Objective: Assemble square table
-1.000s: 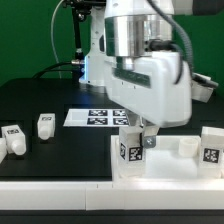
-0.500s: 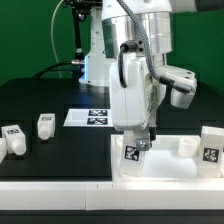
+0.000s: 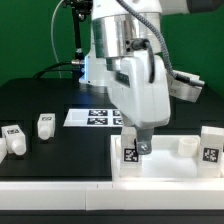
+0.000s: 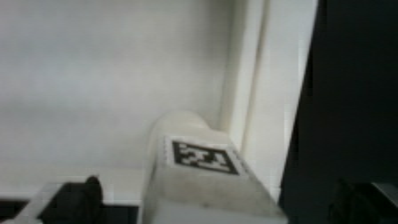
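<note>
The black worktop (image 3: pixel 40 160) fills the scene. The white arm (image 3: pixel 125 45) rises from its far middle and leans toward the near right, so that its bulky wrist hangs nose-down over the square table's tray-like top (image 3: pixel 160 172). That top lies flat at the near right edge of the worktop. Behind it, toward the far centre, the marker board (image 3: pixel 95 117) lies flat. An upright leg (image 3: pixel 130 150) stands at the left end of the top with its tag facing the near side. Another leg (image 3: pixel 210 146) stands at the top's right end, though whether it rests on the top or just behind it cannot be told. Three loose legs are well apart from the top on the left, one (image 3: pixel 45 125) farther back and two (image 3: pixel 13 139) at the left edge. The pincer (image 3: pixel 142 146) points straight down at the upright leg. In the wrist view its dark fingers (image 4: pixel 71 203) stand apart on either side of that leg (image 4: pixel 205 150), with a gap between finger and leg. Compared with half a second ago, the wrist has turned round its vertical axis and its housing's narrow end now faces the near side, while the leg stands in the same spot.
</note>
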Controlling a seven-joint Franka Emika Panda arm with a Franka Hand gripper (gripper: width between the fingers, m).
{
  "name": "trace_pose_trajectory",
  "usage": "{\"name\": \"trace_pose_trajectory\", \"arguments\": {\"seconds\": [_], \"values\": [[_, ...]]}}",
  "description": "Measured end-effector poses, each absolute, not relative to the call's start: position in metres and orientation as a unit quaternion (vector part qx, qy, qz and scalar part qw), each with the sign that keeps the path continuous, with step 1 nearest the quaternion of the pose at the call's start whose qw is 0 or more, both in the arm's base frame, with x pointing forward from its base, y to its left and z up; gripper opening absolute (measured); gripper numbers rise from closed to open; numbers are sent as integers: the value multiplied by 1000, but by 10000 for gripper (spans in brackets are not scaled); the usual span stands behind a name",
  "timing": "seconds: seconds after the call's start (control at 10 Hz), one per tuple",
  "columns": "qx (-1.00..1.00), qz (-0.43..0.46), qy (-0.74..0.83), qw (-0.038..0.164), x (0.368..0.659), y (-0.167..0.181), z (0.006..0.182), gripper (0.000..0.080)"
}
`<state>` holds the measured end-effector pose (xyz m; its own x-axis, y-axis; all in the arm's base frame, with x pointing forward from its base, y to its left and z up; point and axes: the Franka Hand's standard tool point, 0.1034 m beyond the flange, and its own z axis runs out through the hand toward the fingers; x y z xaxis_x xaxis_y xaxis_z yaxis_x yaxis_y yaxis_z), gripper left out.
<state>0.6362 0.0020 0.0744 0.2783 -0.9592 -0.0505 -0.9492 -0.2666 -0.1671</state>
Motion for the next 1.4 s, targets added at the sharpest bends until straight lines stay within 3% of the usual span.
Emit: {"name": "trace_pose_trajectory", "arguments": {"seconds": [0.4, 0.6, 0.8, 0.9, 1.0, 1.1, 1.2, 1.4], "values": [[-862, -38, 500, 76, 633, 2, 73, 649], [-941, -47, 331, 51, 632, 5, 71, 649], [-960, -45, 274, 45, 632, 4, 72, 649], [-959, -45, 276, 45, 632, 4, 72, 562], [-957, -45, 282, 46, 632, 4, 71, 426], [-957, -44, 283, 46, 631, 4, 71, 426], [-952, -43, 300, 45, 630, 2, 70, 287], [-924, -39, 377, 49, 631, 2, 71, 287]]}}
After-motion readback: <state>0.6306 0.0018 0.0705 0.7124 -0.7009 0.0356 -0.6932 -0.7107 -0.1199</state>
